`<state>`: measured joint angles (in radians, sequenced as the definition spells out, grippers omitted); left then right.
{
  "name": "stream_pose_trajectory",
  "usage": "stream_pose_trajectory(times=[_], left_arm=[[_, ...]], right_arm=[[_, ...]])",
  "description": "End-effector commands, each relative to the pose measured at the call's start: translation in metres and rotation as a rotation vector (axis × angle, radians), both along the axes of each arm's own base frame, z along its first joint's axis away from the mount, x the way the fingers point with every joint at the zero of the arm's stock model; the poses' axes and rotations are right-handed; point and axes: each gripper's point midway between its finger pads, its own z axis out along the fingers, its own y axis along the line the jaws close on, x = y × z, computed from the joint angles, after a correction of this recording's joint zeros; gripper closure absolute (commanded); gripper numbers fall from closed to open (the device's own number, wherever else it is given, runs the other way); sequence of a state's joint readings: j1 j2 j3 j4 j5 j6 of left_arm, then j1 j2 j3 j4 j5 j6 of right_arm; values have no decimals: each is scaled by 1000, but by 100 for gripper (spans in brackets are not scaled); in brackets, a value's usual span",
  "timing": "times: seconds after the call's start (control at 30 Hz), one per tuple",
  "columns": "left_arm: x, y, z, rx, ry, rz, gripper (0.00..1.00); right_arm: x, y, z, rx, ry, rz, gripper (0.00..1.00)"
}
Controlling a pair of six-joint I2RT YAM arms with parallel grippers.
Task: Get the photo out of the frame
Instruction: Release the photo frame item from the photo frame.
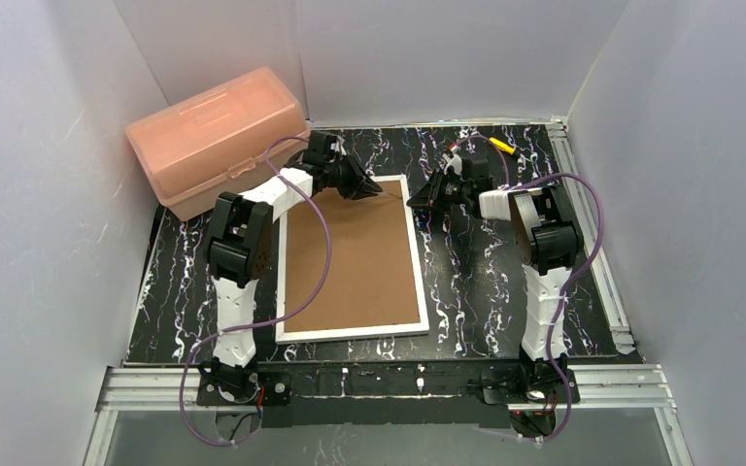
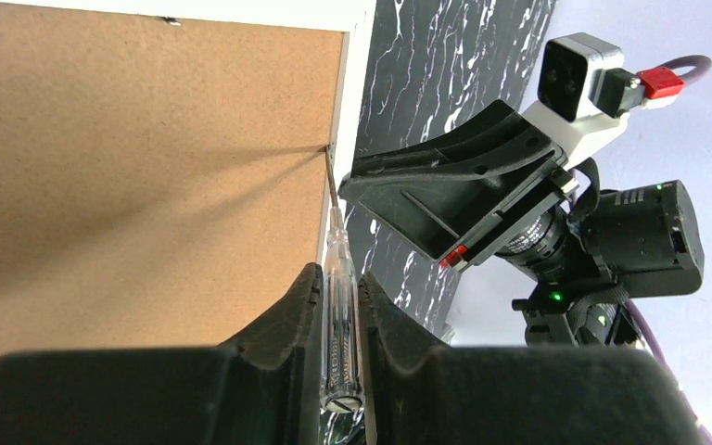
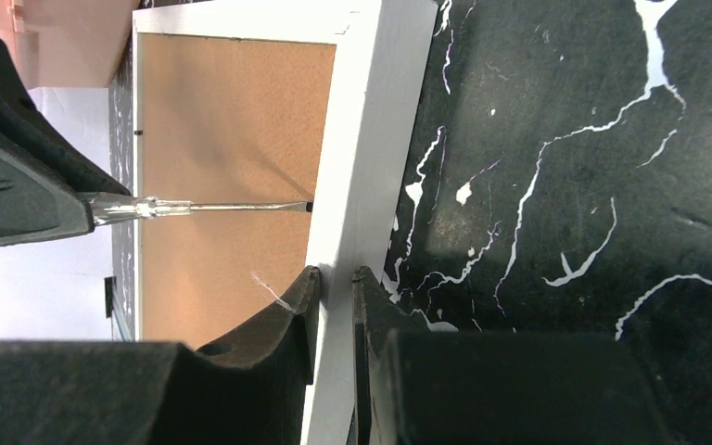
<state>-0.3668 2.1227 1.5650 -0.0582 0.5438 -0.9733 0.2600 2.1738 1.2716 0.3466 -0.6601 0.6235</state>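
Left gripper [image 2: 338,278] is clenched on a slim screwdriver with a clear plastic handle [image 2: 341,315], and we see its metal tip resting against the inner edge of the white border, at the far right corner of the brown back; right gripper [image 3: 334,278] is closed on that same white border, one finger on each side of it, just beside the screwdriver tip; the large flat rectangular picture frame with a narrow white border and brown fibreboard back [image 1: 418,272] lies back-up on the black white-veined bench [image 1: 466,282], between the two arms and closer to the left one; we cannot see the photo, as only the back of the frame shows; a translucent pink plastic box with a lid [image 1: 219,141] sits at the far left corner of the bench, apart from the frame.
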Motion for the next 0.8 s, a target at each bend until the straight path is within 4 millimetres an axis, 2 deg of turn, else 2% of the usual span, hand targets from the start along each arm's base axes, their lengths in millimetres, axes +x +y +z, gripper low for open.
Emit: stream_pose_trajectory(times=[0.0,0.2,0.77], left_arm=[[-47,-80,43,-111,-25,-201,100],[-59,-103,50,-113,-26,-247,100],[-86,-150,72,-86,-34,-355,100]], right_arm=[[-29,35,-6,-5,28,115,78],[-31,37,-8,-17,24,129,79],[-35,41,-4,-52,14,161,79]])
